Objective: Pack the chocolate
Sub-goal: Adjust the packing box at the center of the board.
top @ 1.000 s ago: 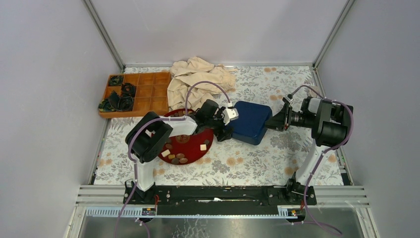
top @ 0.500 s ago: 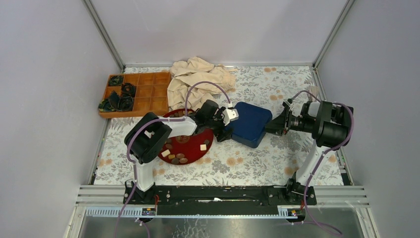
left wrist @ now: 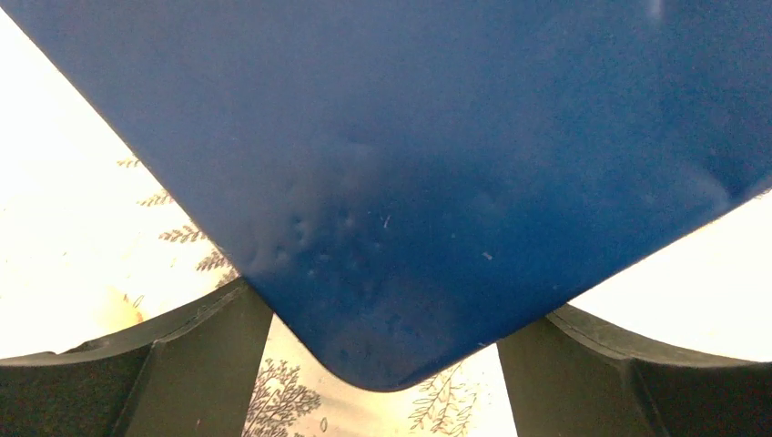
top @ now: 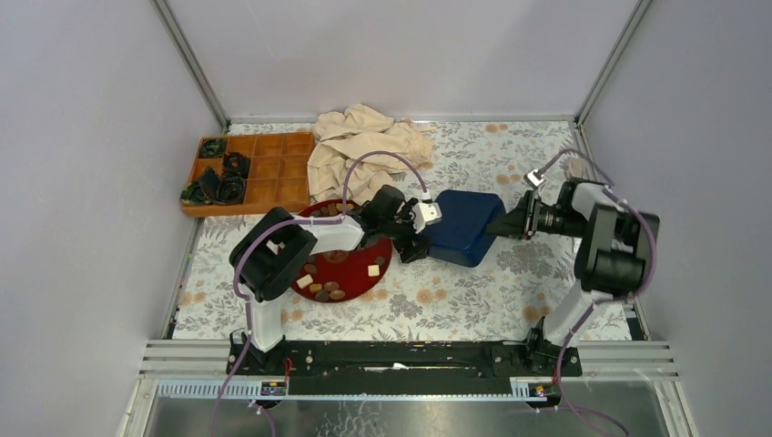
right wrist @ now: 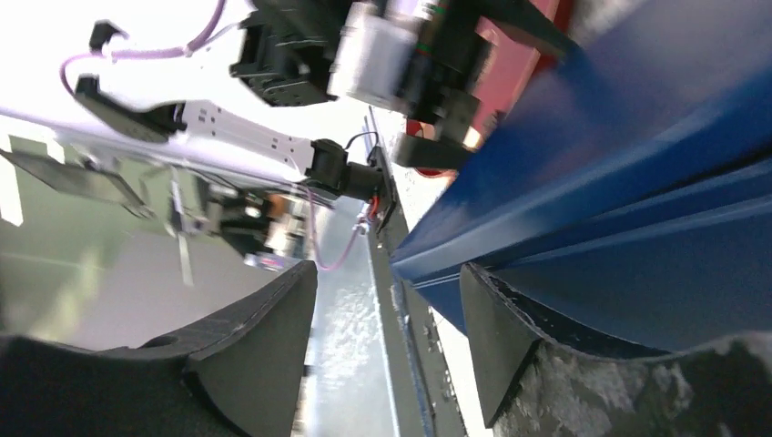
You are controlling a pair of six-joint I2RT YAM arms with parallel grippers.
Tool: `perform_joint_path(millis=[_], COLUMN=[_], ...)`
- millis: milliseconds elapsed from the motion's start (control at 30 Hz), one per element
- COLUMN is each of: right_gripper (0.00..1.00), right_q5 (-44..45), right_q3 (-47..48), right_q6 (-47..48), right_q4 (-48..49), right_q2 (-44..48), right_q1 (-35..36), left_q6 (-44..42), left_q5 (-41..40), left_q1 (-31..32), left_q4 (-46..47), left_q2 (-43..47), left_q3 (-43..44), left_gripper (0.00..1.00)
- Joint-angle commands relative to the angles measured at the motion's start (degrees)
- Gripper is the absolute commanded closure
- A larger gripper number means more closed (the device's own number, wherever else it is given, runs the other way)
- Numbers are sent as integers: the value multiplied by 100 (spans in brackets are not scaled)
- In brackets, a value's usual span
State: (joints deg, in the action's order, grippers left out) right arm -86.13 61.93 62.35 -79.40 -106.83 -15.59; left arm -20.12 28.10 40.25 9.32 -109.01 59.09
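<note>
The chocolate (top: 324, 290) lies as several small brown and cream pieces on a red plate (top: 386, 261), left of centre. To the plate's right sits a closed dark blue box (top: 462, 226). My left gripper (top: 415, 242) is at the box's near-left corner. In the left wrist view that gripper (left wrist: 387, 396) is open wide, with the box's rounded corner (left wrist: 391, 273) between and over its fingers. My right gripper (top: 503, 224) is at the box's right corner. In the right wrist view it (right wrist: 382, 364) is open with nothing in the gap, and one finger (right wrist: 496, 337) is against the box's side (right wrist: 637, 182).
An orange compartment tray (top: 266, 169) with black items (top: 218, 185) stands at the back left. A crumpled beige cloth (top: 364, 146) lies behind the plate. A floral cloth (top: 455, 296) covers the table, and grey walls close in on three sides.
The right arm has shifted and rolled its wrist, its gripper drawing back a little and returning to the box's right corner. The box turned slightly. The left gripper has hardly moved.
</note>
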Motion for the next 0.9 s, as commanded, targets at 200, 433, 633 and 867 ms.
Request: perform_joint_path(millis=[200, 433, 633, 867], right_gripper=[32, 30, 3, 0], right_q5=[-194, 426, 3951, 3080], right_q3=[365, 1349, 538, 294], right_q6=[178, -176, -4080, -4346], right_q4=[-377, 105, 5649, 4445], right_q2=[849, 2060, 4342, 3569], right_q1=[-119, -223, -256, -449], left_q6=[34, -38, 24, 563], left_q5=[233, 175, 28, -363], left_q1=[187, 211, 205, 199], left_q4=[227, 196, 518, 1909], left_q2=[-124, 49, 544, 1434], left_q3=[271, 152, -205, -1155], left_gripper=[9, 9, 7, 3])
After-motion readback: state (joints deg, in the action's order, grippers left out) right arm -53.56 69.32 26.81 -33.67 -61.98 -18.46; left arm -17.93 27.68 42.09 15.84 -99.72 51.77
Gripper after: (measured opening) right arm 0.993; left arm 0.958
